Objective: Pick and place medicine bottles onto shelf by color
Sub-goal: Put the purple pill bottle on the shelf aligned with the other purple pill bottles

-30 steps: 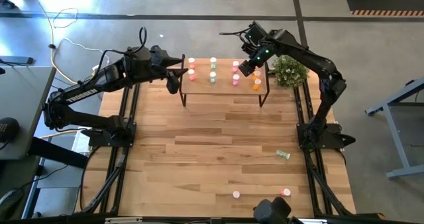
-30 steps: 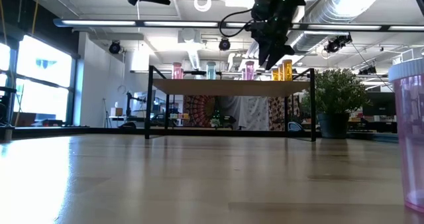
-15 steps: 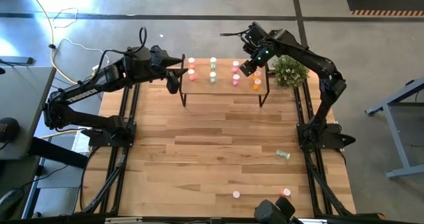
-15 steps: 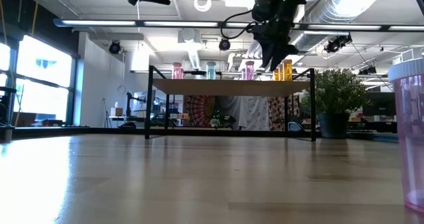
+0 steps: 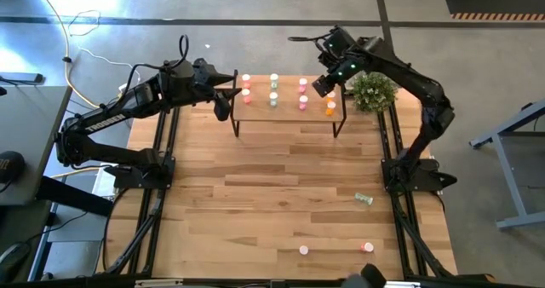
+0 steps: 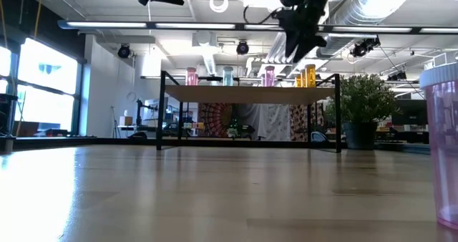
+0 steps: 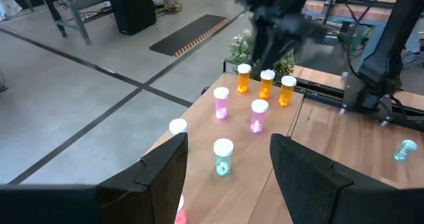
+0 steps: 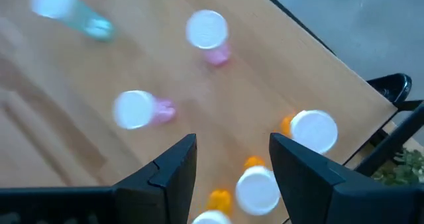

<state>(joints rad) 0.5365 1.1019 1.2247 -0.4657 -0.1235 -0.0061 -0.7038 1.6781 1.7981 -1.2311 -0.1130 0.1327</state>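
As the shelf point(image 5: 288, 100) stood at the far edge of the table point(image 5: 281, 194), the broad plank surface in front of it lay open, occupied only by a green bottle point(image 5: 364, 199) lying near the right rail and one pink and one red bottle close to the near edge. On the shelf, bottles stood in columns by colour: red bottles point(image 5: 246, 88) at the left end, then green bottles point(image 5: 273, 89), pink bottles point(image 5: 302, 93), and orange bottles point(image 5: 330, 106) at the right end, next to the potted plant point(image 5: 372, 90). The right gripper point(image 5: 324, 85) hung above the shelf's right end, its fingers point(image 8: 173, 168) spread and holding nothing; in the right wrist view the white caps of the orange bottles point(image 8: 313, 130) appeared below and between the fingers, apart from them, with two pink bottles point(image 8: 207, 33) farther off. Compared with the frame one second earlier, this gripper had risen and drawn slightly toward the plant side, standing higher over the shelf in the low view point(image 6: 299, 45). The left gripper point(image 5: 223, 103) waited just off the shelf's left end, fingers point(image 7: 162, 171) parted and empty, unchanged in position.
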